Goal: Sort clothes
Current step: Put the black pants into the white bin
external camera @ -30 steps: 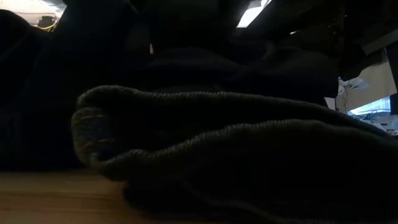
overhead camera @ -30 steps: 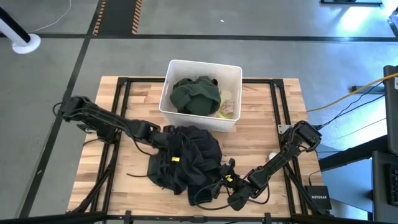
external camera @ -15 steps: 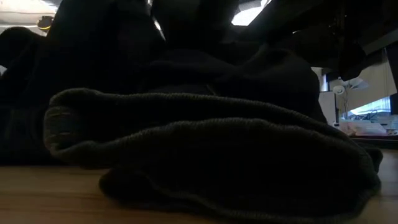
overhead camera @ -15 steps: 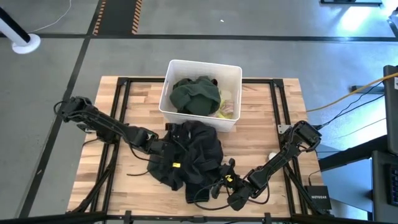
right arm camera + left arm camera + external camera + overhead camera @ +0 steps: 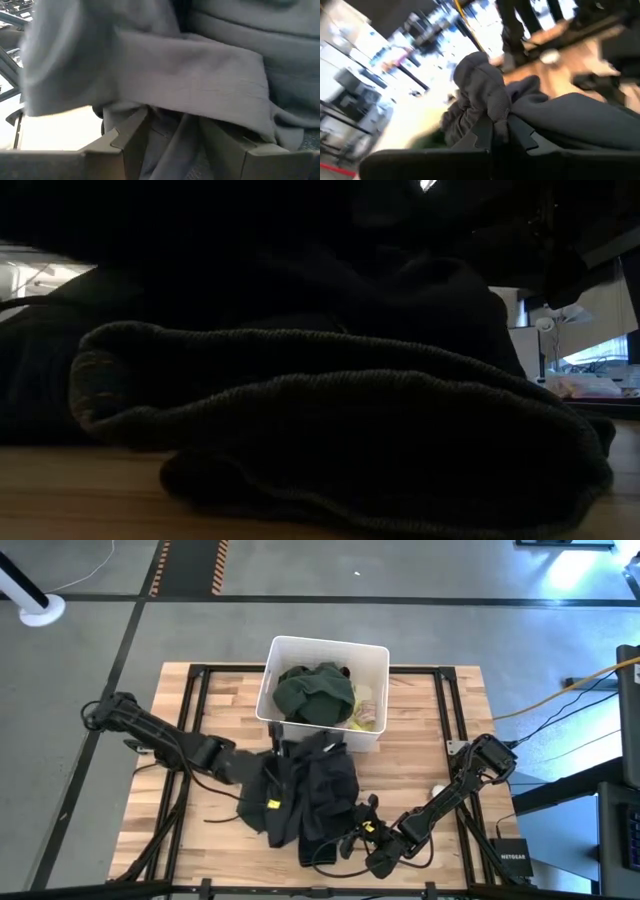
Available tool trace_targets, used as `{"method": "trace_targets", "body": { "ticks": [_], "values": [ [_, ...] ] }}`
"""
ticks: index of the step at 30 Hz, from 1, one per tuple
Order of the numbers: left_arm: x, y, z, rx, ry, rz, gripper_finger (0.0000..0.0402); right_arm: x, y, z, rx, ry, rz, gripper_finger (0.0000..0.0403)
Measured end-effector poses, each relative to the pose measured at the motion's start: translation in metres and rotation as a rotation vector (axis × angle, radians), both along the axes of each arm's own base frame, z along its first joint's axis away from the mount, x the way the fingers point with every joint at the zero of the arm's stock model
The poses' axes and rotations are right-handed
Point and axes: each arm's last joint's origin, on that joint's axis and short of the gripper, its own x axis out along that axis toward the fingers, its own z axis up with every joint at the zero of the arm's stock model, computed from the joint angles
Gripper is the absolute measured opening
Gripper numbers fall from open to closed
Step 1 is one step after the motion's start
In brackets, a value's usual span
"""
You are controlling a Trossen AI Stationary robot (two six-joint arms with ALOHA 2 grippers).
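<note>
Black garment (image 5: 305, 795) now bunched higher in left gripper (image 5: 492, 131).

There is one wooden surface (image 5: 420, 730). One white bin (image 5: 372, 660) sits on it. Inside the bin is one dark green garment (image 5: 315, 693), and one yellow top (image 5: 365, 721) peeks out beside it. One big black garment (image 5: 310, 790) lies on the surface in front of the bin. One small white ball (image 5: 438, 790) rests near the right arm. There are two arms, each with one tool: the left tool (image 5: 262, 768) and the right tool (image 5: 352, 840).
</note>
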Motion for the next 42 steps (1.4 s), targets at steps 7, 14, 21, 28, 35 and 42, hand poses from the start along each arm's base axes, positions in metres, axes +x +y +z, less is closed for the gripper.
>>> {"method": "trace_targets", "body": {
  "ticks": [7,14,21,28,35,42],
  "values": [
    [-0.006,0.022,0.057,0.119,-0.202,0.032,0.0023,0.000,0.000,0.000,-0.002,-0.003,-0.004,0.0188],
    [-0.016,0.054,0.111,0.232,-0.372,0.142,0.0016,0.000,0.000,0.001,-0.010,-0.009,-0.012,0.0188],
    [-0.024,0.090,0.150,0.304,-0.489,0.204,0.0024,0.001,-0.001,0.003,-0.022,-0.033,-0.039,0.0188],
    [-0.049,0.127,0.191,0.309,-0.703,0.324,0.0018,-0.002,0.000,-0.004,-0.022,0.020,0.001,0.0188],
    [-0.061,0.148,0.207,0.285,-0.798,0.381,0.0028,0.000,-0.001,0.000,-0.038,-0.005,-0.018,0.0188],
    [-0.054,0.171,0.202,0.212,-0.850,0.343,0.0022,0.000,-0.001,0.000,-0.037,-0.006,-0.017,0.0188]
  ]
}}
